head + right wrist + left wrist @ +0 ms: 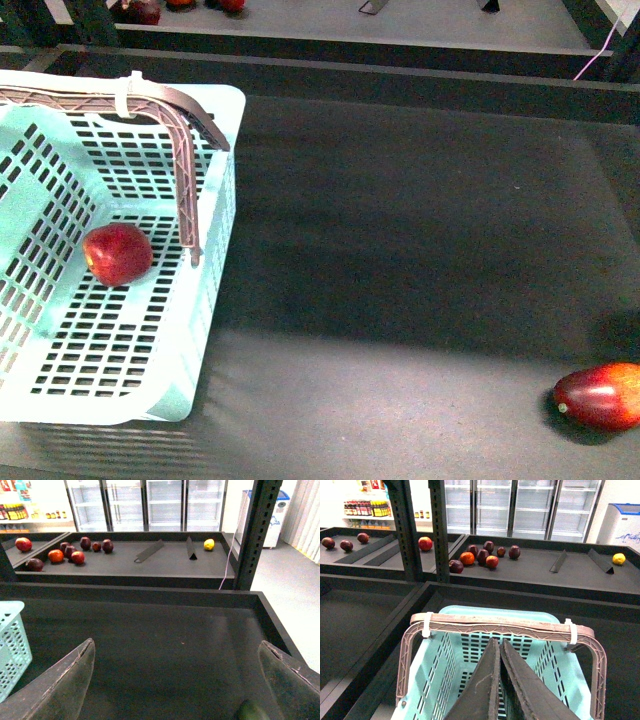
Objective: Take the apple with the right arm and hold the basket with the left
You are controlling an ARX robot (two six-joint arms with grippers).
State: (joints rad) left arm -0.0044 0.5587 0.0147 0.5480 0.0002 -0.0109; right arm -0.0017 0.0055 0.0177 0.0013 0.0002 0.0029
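So the apple [118, 254] is sitting on the slotted floor of the basket [215, 300], over toward the far-left part of it, not far from where the brown handles [185, 170] are hanging down inside. The basket itself is parked on the left side of the dark tabletop [400, 250], with a white tie [127, 95] wrapped around the handles up top.

Way off at the right front of the tabletop there's an elongated red-orange fruit [600, 396] lying on its own, well apart from the basket.

From the left wrist view, the left pincer [499, 680] is hanging right above the basket with its two fingers pressed together, nothing between them. It isn't touching the handles.

The right pincer [175, 680] is spread wide open over bare tabletop, with just a corner of the basket showing off to one side. Nothing is sitting between its fingers.

A bunch of other fruit [480, 557] is lying on the far shelf.
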